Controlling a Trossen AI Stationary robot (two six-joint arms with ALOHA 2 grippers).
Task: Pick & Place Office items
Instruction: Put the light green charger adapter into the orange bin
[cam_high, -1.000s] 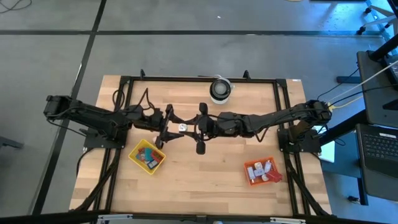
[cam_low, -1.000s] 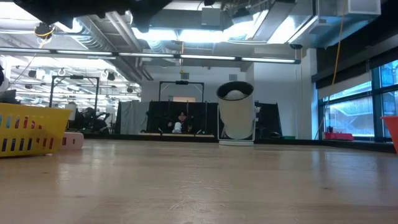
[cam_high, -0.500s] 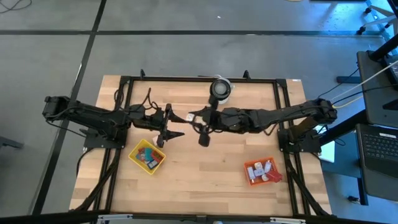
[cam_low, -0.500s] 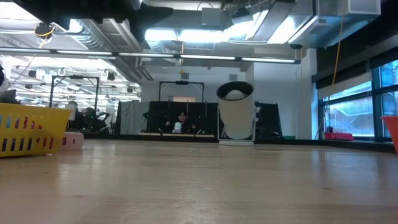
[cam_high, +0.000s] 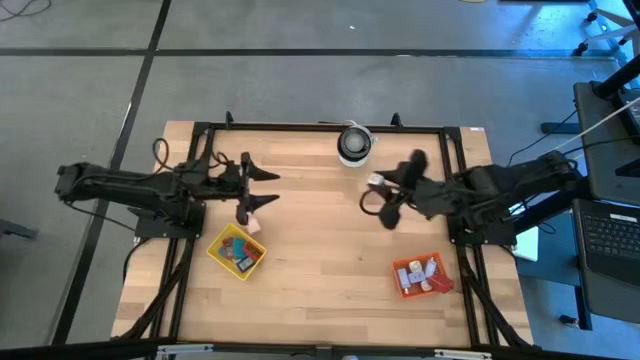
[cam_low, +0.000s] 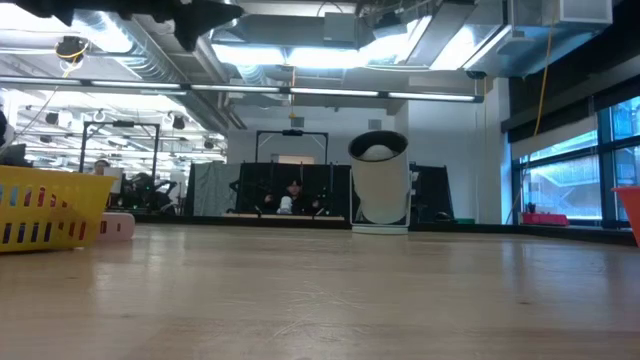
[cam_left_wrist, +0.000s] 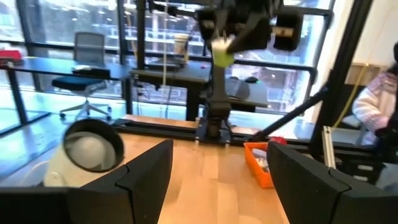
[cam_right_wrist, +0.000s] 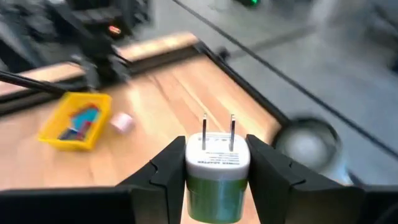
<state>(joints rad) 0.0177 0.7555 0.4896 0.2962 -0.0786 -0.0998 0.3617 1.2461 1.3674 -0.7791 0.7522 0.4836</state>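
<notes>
Overhead view: the left arm reaches in from the table's left edge, forearm nearly level across the boards. The left gripper has its fingers spread wide and empty, above bare wood just behind the yellow tray. The right arm is folded near the table's right side. The right gripper sits in front of the white canister with a small pale object at its tip. Small office items in blue and red fill the yellow tray, and a pink piece lies just beside it. More pieces lie in the orange tray at the near right.

Low view: the yellow tray stands at the left with the pink piece beside it, the white canister stands far back, and a dark part of an arm crosses the top edge.

Left wrist view: both fingers stand far apart with nothing between them. Across the table the right gripper is raised high, carrying a green object above bare wood.

Right wrist view: the fingers are clamped narrowly on a green-and-white plug adapter, its prongs pointing away from the wrist. Beyond it are the yellow tray, the pink piece and the white canister.
</notes>
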